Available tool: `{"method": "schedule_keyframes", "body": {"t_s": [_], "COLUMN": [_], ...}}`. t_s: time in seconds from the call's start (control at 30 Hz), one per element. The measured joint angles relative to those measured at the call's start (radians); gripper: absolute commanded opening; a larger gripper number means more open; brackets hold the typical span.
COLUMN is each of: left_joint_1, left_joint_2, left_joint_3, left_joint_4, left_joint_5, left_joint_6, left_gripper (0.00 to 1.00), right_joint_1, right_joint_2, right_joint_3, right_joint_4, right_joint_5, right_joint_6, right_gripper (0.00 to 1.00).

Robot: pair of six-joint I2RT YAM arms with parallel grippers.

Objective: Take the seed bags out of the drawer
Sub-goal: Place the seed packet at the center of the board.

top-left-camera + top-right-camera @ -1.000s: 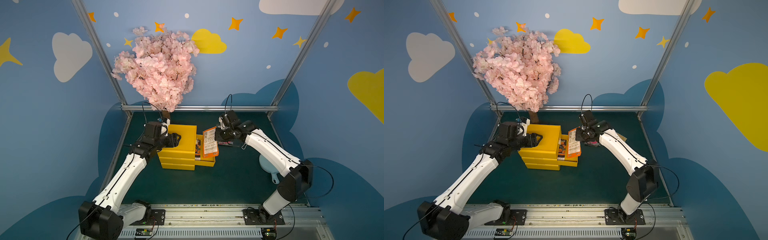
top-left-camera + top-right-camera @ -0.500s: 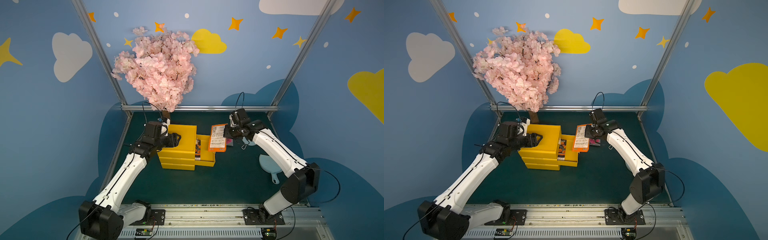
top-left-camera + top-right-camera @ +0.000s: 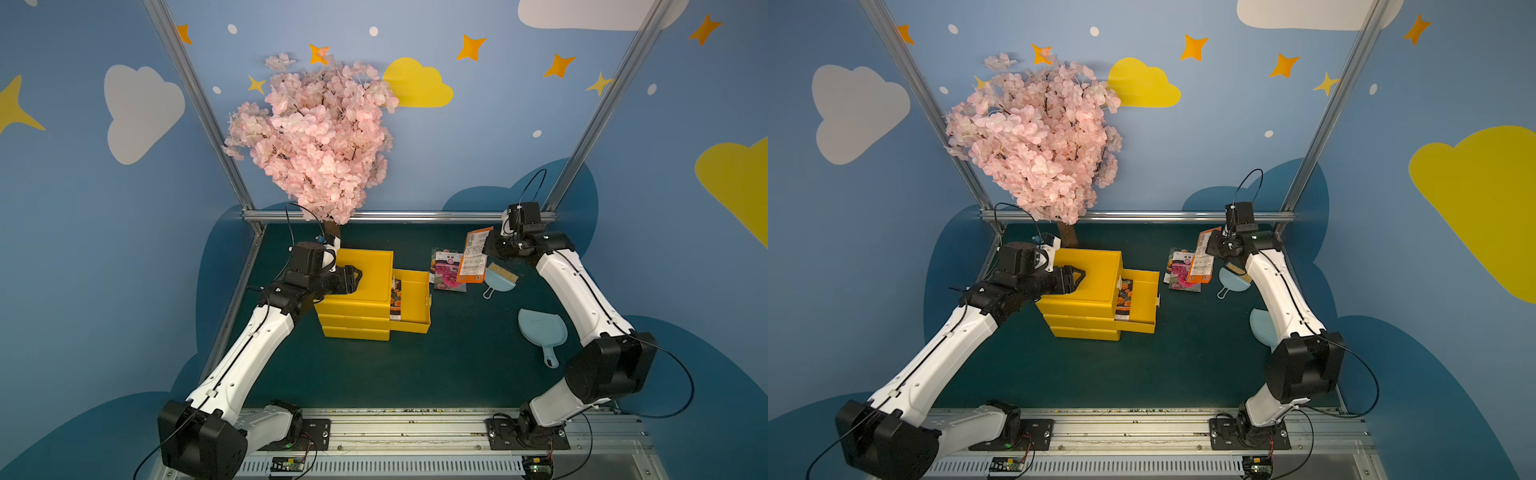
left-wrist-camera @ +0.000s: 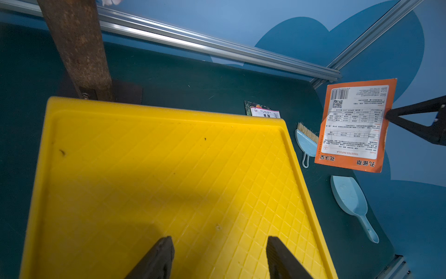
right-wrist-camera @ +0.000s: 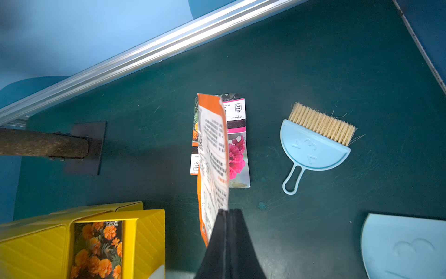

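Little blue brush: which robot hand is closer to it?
Right. The right gripper hangs close by the brush, shut on an orange seed bag. The left gripper is open over the yellow drawer box, much farther off.

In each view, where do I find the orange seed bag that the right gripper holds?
Top view: orange seed bag, between open drawer and blue brush.
Top view: bag, same spot.
Left wrist: the bag beside the brush.
Right wrist: the bag edge-on, mid-frame.
Shared landmark: the brush.
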Motion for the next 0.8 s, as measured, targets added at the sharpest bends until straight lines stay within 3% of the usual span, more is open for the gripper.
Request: {"method": "schedule_keyframes", "body": {"t_s": [0.4,0.57,0.73,0.8], "left_joint_1": [-0.002,-0.002,-0.003,-0.003], "left_joint_2": [0.005,0.005,0.005,0.005], "left_joint_3": [0.006,0.006,0.006,0.006], "left_joint_4": [-0.006,-0.007,-0.007,-0.007], "left_joint_5": [-0.004,-0.004,-0.004,-0.004], "left_joint_6": [-0.003,-0.003,-0.003,-0.003], "left_gripper": [0.67,0.67,0.67,0.67], "right_joint_1": [-0.004,-0.006,-0.011,-0.015], "right_joint_2": [0.262,0.326,0.396,0.417], "right_joint_3": [-0.002,0.018,0.082,0.107], "right_joint_4": [0.061,0.058,0.014,-0.011], "right_joint_5": [-0.301,-0.309,-0.226,-0.176], "right_joint_6": [0.002,-0.021,-0.066,-0.081], "right_gripper": [0.00,0.00,0.00,0.25]}}
